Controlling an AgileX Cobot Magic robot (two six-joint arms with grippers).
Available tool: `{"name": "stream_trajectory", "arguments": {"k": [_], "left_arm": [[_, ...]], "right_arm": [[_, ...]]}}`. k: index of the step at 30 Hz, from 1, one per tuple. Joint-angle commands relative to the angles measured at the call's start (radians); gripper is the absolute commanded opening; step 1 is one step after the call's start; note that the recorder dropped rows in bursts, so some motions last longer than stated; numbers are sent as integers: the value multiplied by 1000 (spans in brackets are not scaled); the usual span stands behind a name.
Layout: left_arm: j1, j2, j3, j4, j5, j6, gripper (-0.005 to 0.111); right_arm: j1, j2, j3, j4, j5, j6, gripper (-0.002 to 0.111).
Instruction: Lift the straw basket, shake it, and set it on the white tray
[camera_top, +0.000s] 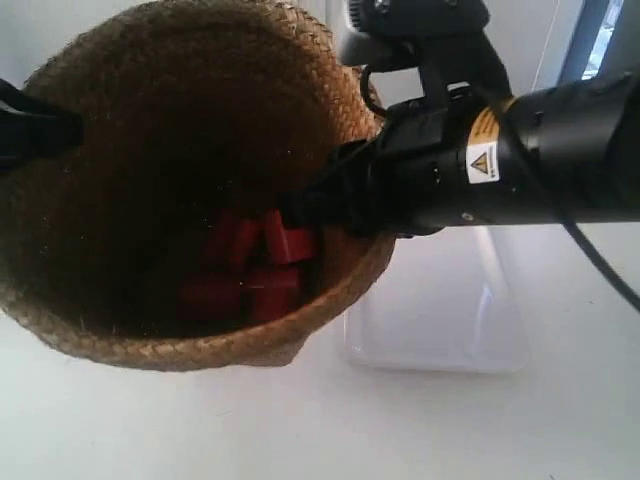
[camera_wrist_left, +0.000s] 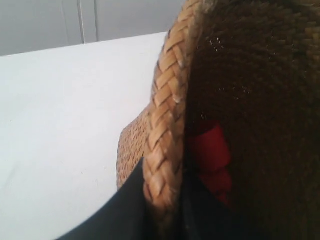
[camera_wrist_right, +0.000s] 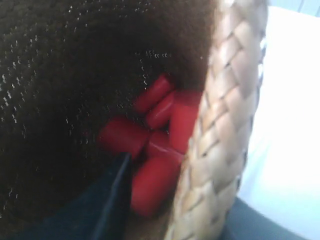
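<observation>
The straw basket fills the exterior view's left and middle, its mouth tipped toward the camera, raised above the table. Several red blocks lie in its bottom. The arm at the exterior view's right grips the rim on that side, and a dark finger holds the opposite rim. My left gripper is shut on the braided rim, one finger outside and one inside. My right gripper is shut on the rim too. The white tray lies on the table beside the basket, under the right arm.
The white table spreads below the basket and tray. A pale wall and a window frame stand behind. The red blocks sit close to the right gripper's inner finger.
</observation>
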Motion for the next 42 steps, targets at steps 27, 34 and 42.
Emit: {"name": "stream_trajectory", "arguments": {"k": [27, 34, 42], "left_arm": [[-15, 18, 68, 8, -80, 16, 0], [-22, -35, -64, -51, -10, 28, 0], [27, -12, 18, 120, -27, -150, 0]], "right_arm": [[6, 83, 41, -13, -25, -23, 0], [17, -8, -111, 41, 131, -107, 0], [-42, 20, -45, -119, 178, 68, 0]]}}
